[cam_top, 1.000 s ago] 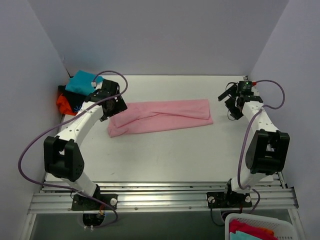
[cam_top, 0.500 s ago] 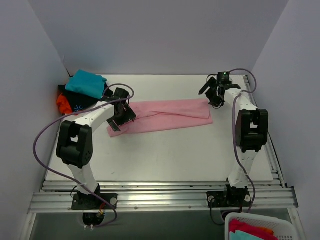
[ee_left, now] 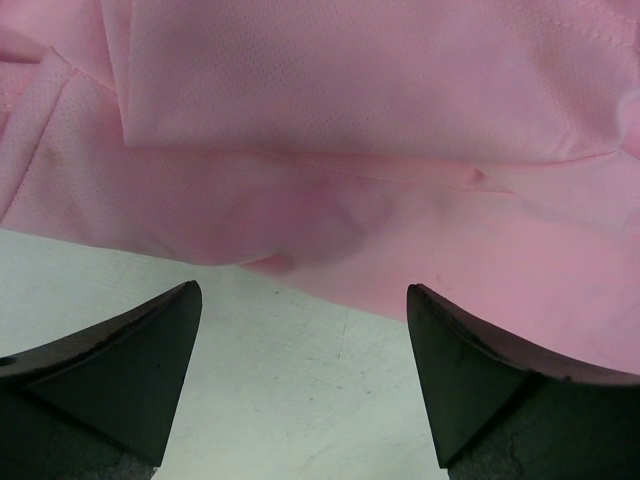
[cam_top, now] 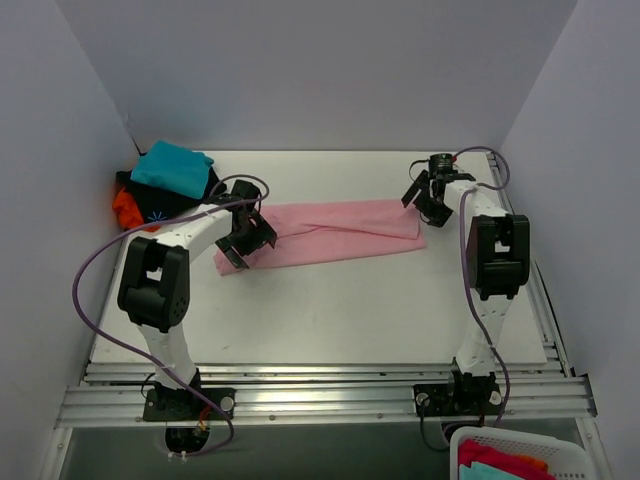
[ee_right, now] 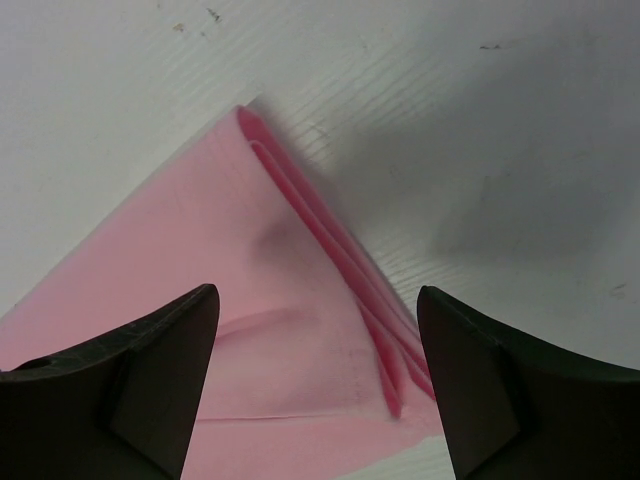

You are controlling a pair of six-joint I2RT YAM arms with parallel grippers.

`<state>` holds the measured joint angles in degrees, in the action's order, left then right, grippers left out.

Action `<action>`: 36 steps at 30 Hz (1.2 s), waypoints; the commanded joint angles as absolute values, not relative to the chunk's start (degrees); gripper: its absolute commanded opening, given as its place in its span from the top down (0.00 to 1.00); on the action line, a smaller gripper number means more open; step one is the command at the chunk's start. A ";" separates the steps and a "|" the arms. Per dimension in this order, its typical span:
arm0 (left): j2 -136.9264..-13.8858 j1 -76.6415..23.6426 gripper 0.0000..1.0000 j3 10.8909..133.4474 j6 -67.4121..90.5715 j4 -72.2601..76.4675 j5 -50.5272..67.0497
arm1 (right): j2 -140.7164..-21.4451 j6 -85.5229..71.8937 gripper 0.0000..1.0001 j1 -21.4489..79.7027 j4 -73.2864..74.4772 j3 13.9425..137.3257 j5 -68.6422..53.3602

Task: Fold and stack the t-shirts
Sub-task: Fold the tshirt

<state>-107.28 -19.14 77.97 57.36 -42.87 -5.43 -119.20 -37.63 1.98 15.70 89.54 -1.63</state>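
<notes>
**Top view:** white table (cam_top: 330,320) lying between pale walls (cam_top: 300,70); pink t-shirt (cam_top: 330,230) stretching across it as a folded strip; basket (cam_top: 560,455) being cut off.
**Left wrist:** left gripper (ee_left: 300,300) hovering wide open, empty, at the strip's edge.
**Right wrist:** right gripper (ee_right: 312,300) standing open, empty, above its corner.

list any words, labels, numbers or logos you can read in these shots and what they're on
No text can be read in any view.
The pink shirt is plain, with no tag or print showing.
The black shirt in the far left pile bears only a small blue starburst, not letters.
The teal shirt and the orange-red shirt show no print.
The white basket shows no label.
</notes>
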 commanded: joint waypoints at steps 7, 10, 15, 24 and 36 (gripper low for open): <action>-110.48 -17.76 0.07 79.98 57.48 -41.92 -3.96 | -122.78 -36.91 0.24 1.93 17.58 91.76 3.69; -111.44 -17.58 0.07 79.81 57.83 -41.31 -4.22 | -124.36 -37.88 0.25 3.42 16.79 91.93 3.25; -113.55 -17.14 0.12 79.72 58.62 -40.78 -4.83 | -127.00 -38.06 0.33 5.27 15.56 92.20 2.03; -118.30 -15.56 0.93 83.84 57.40 -40.96 -6.59 | -128.06 -36.39 1.00 5.80 14.85 92.03 0.97; -135.34 -13.71 0.98 109.75 48.26 -43.33 -7.30 | -107.78 -31.81 1.00 3.16 19.15 69.37 3.52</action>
